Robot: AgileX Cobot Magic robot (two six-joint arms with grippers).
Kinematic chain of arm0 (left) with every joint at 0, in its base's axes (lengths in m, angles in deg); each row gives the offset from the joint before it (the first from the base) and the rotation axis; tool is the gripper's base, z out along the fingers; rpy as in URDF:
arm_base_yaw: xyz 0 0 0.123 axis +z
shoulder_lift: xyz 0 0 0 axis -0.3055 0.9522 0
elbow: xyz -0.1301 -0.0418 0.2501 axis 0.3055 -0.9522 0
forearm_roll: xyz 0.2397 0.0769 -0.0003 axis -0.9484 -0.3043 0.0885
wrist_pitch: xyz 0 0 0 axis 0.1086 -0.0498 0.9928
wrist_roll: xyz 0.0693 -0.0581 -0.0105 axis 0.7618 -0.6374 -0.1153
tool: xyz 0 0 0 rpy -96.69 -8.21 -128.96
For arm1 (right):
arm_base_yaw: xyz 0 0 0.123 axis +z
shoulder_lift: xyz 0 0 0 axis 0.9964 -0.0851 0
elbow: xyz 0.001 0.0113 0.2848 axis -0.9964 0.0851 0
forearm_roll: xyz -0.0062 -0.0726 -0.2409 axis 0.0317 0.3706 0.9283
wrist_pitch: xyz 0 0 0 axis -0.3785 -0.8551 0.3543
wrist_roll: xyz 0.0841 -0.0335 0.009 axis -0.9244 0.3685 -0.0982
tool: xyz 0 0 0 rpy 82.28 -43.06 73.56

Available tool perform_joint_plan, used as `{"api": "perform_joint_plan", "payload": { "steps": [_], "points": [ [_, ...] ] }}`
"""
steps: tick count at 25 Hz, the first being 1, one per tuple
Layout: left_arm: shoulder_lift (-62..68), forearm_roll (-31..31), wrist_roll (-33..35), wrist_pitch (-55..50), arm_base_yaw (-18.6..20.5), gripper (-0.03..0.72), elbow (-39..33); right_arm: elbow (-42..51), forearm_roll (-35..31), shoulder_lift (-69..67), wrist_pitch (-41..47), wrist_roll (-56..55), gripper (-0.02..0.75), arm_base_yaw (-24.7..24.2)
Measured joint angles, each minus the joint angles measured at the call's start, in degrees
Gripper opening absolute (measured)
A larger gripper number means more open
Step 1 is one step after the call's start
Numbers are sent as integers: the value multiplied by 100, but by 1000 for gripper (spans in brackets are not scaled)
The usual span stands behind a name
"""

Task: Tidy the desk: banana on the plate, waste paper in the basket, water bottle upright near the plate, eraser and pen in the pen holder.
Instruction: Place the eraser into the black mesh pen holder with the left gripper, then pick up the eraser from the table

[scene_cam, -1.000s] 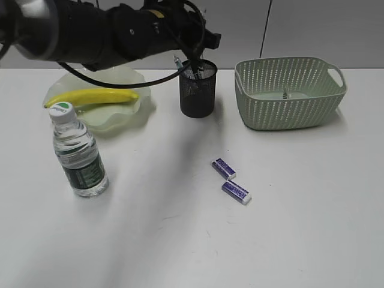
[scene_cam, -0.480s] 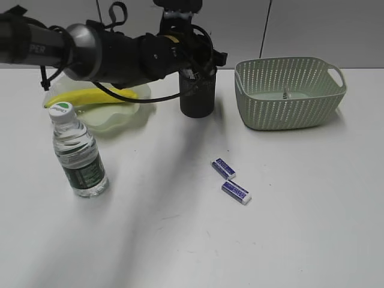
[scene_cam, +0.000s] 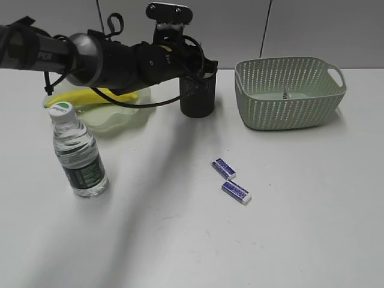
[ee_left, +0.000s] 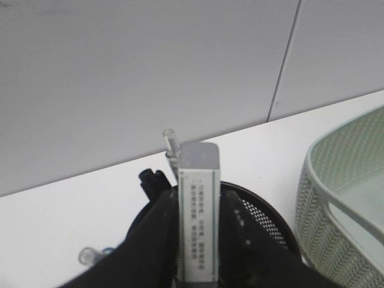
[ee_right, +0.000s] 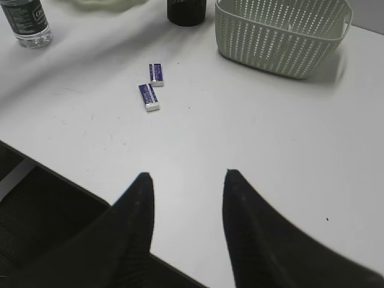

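Our left hand [ee_left: 195, 240] pinches an eraser [ee_left: 198, 210] upright over the pen holder [scene_cam: 198, 95] near the bench's far edge; our right hand [ee_right: 187, 198] hangs spread near the front edge. Two more erasers [scene_cam: 231, 181] lie mid-bench: we judge them light, firm, slightly grippy, best taken across the short sides.

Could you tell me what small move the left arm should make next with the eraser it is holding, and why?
Probably open the left gripper and let go. It grips an eraser upright, right over the mouth of the black mesh pen holder, so dropping it should land it inside. Two more erasers lie on the desk.
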Motion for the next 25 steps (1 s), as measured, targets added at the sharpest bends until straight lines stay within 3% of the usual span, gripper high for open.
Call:
{"api": "perform_joint_plan", "payload": {
  "steps": [7,13,21,25],
  "points": [
    [0,61,-5,-259,0,214,0,0,0,0,0,0,318,0],
    [-46,26,-5,-391,0,333,0,0,0,0,0,0,318,0],
    [-1242,3,-5,-1023,0,351,10,0,0,0,0,0,318,0],
    [-2028,-563,-5,-2208,0,351,16,0,0,0,0,0,318,0]
  ]
}}
